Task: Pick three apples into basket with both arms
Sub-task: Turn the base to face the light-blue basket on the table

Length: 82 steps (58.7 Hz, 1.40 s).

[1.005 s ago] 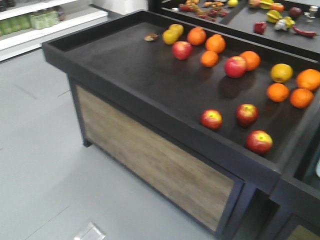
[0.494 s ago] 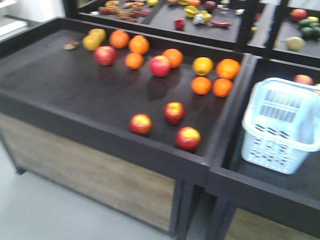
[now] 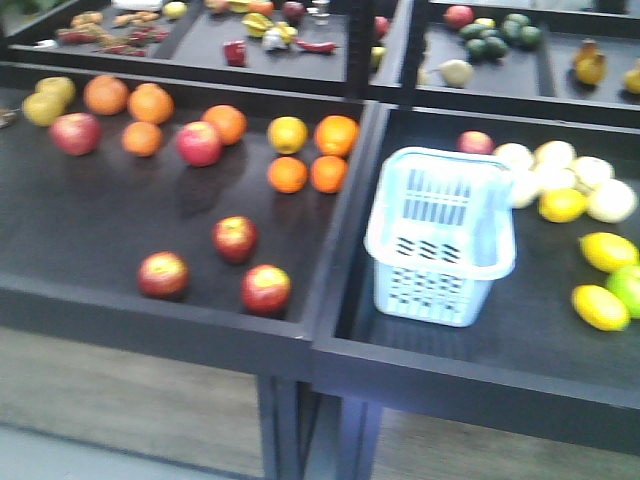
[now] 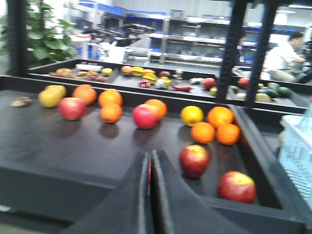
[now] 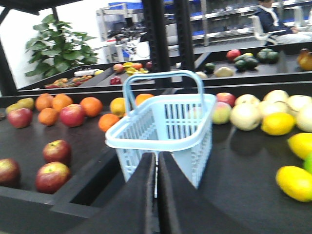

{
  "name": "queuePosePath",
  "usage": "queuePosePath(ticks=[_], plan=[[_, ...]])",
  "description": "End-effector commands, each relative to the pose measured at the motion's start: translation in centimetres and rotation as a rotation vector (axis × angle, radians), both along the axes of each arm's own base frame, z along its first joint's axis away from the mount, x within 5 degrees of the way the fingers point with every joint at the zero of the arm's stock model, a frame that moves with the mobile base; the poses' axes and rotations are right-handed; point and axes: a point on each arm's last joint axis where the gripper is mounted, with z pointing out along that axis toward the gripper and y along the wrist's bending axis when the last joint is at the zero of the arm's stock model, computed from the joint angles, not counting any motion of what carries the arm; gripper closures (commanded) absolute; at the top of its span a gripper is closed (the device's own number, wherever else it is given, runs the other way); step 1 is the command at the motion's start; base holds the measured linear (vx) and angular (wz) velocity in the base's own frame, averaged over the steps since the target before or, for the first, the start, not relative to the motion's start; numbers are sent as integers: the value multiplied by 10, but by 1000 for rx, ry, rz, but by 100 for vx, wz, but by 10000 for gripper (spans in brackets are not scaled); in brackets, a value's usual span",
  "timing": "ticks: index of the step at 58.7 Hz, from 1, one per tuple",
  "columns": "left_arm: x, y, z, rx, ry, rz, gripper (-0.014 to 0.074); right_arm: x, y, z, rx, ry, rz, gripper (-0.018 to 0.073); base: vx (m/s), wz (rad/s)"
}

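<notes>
Three red apples lie near the front of the left black bin: one (image 3: 163,274), a second (image 3: 235,238), a third (image 3: 266,289). Two more apples (image 3: 199,143) (image 3: 76,133) sit farther back among oranges. The pale blue basket (image 3: 440,290) stands upright in the right bin, by the divider. My left gripper (image 4: 149,155) is shut and empty, held short of the bin's front rim; two apples (image 4: 194,160) (image 4: 236,186) lie to its right. My right gripper (image 5: 156,156) is shut and empty, pointing at the basket (image 5: 146,131). Neither arm shows in the front view.
Oranges (image 3: 309,173) cluster behind the front apples, near the divider (image 3: 335,270) between the bins. Yellow lemons and pale round fruit (image 3: 562,203) lie right of the basket, with one reddish apple (image 3: 475,142) behind it. More produce bins (image 3: 270,30) stand at the back.
The front view has swung to the right: the apple bin slid to the picture's left, and the basket and the yellow-fruit bin came into view.
</notes>
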Motion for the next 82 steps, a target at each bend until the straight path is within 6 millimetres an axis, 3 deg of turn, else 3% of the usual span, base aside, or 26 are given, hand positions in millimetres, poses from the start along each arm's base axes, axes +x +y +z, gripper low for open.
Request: queuePosePath(ticks=[1,36,82], plan=[[-3,2,16,-10,-114,18,602,-1,1,3,-9,-74,6,564,5,-43],[-3,2,16,-10,-114,18,602,-1,1,3,-9,-74,6,564,6,-37],[-3,2,16,-10,-114,18,602,-1,1,3,-9,-74,6,564,10,-2]])
